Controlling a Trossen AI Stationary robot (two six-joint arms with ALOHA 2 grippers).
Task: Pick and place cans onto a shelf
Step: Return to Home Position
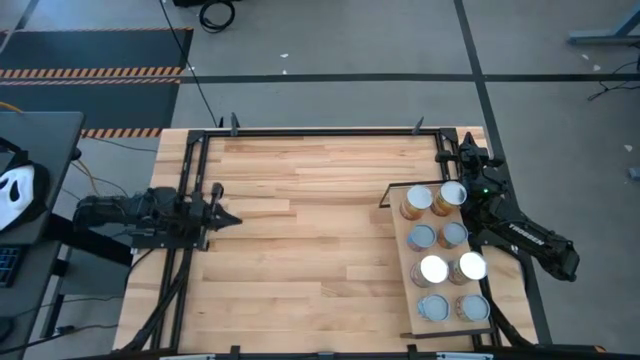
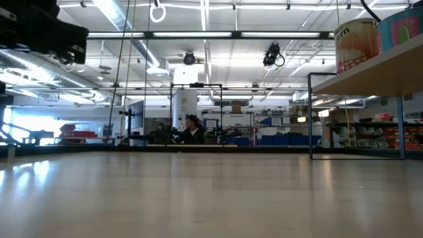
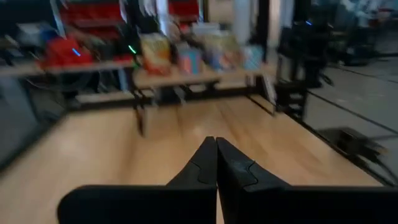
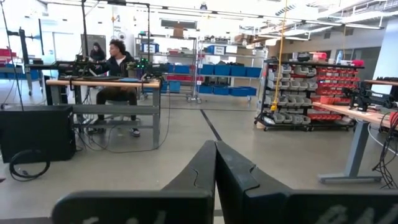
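All eight cans (image 1: 433, 268) stand upright on the shelf (image 1: 411, 285), which runs along the right edge of the surface (image 1: 300, 250). They sit in two columns of four, neighbours close or touching, so the board is full. None is left on the bare wood. From table height the shelf is a raised board on thin black legs (image 2: 310, 116). That explains why the cans stand above the surface and not on it (only two labels show there, one orange-yellow, one teal).

With nothing left to carry, the right arm appears to sit in a rest pose, which fits a job that looks finished.

- **Left gripper:** The left gripper (image 1: 225, 218) is raised well above the left edge of the surface, about midway along it. It points across toward the shelf, well apart from it. Its fingers are pressed together on nothing.
- **Right gripper:** The right arm (image 1: 520, 237) is folded at the right edge, just beside the shelf. The right gripper (image 4: 216, 149) looks out past the far edge at the room's floor. Its fingers likewise meet with nothing between them.

This keeps both grippers clear of the cans, so a stray move is unlikely to topple a row. A person (image 4: 118, 59) sits at a desk far off in the room, taking no part.
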